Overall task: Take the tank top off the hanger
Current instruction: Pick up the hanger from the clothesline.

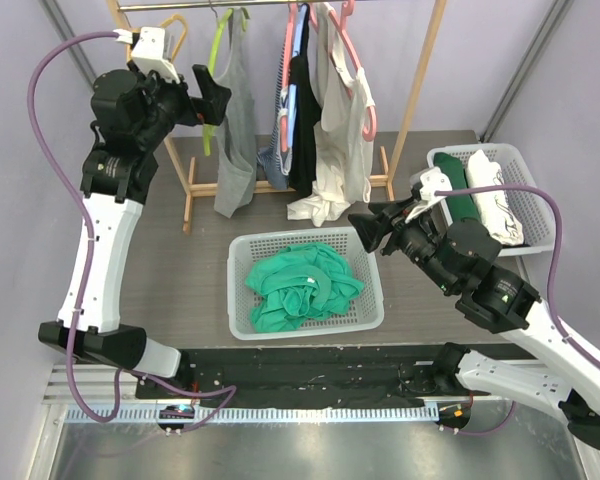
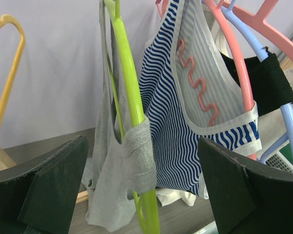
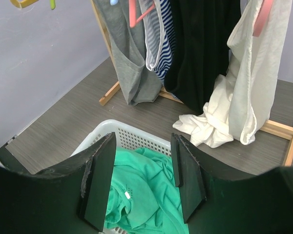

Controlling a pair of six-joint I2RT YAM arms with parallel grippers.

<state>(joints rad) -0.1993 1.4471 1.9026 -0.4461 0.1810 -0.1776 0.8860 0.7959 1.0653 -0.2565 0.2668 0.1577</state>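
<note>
A grey tank top hangs from a lime-green hanger on the wooden rack. My left gripper is raised level with the hanger's shoulder and stands open. In the left wrist view the grey strap wraps the green hanger arm right between the wide-apart jaws of the left gripper, touching neither. My right gripper hovers open over a white basket. Nothing sits between the right gripper jaws; the grey top hangs far beyond.
A green garment fills the basket. A blue-striped top, a black garment and a white garment hang on pink and blue hangers beside the grey one. An empty yellow hanger hangs left. Another basket of folded clothes stands at right.
</note>
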